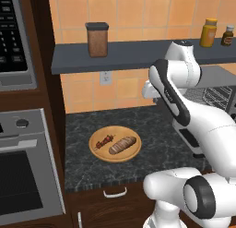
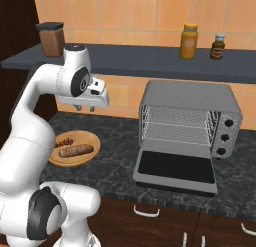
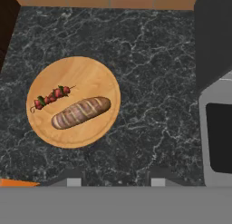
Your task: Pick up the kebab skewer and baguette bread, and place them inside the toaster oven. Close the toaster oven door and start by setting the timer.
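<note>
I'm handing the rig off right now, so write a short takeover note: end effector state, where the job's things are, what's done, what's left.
End effector: up above the counter, between the plate and the toaster oven, holding nothing; fingers are parted.
Kebab skewer and baguette bread: lying side by side on the round wooden plate, untouched.
Toaster oven: to the right of the plate, its door folded down open, wire racks bare.
Done: door is open, nothing more.
Left: move the skewer and the bread into the oven, close the door, set the timer.
</note>
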### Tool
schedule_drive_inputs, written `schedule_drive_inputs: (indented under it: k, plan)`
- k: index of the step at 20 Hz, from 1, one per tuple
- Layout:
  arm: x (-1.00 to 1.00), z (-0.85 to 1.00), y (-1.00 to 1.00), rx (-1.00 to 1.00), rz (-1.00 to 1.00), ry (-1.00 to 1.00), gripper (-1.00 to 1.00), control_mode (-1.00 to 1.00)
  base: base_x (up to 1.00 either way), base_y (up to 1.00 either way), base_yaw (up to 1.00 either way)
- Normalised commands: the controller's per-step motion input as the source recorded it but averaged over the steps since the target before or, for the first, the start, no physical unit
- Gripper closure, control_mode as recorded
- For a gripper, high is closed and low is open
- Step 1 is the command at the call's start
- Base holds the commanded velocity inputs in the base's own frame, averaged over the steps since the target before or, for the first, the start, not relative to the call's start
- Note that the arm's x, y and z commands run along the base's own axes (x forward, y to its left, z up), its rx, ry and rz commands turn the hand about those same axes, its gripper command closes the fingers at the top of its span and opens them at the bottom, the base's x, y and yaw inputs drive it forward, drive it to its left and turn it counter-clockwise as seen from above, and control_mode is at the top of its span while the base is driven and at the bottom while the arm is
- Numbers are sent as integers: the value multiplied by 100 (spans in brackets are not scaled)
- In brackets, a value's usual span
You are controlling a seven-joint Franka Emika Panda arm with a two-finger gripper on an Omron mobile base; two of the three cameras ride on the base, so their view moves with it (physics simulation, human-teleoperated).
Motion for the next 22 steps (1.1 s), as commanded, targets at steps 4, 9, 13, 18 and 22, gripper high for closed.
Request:
schedule_drive_inputs:
  k: [4,9,13,18,22]
  plan:
    - [0,0,0,0,0,0,-100,100,0,0,0]
    - [0,0,0,0,0,0,-100,100,0,0,0]
    - [0,0,0,0,0,0,-100,100,-3,-60,0]
    - [0,0,0,0,0,0,-100,100,0,-56,0]
    - [0,0,0,0,0,0,-100,100,1,-19,0]
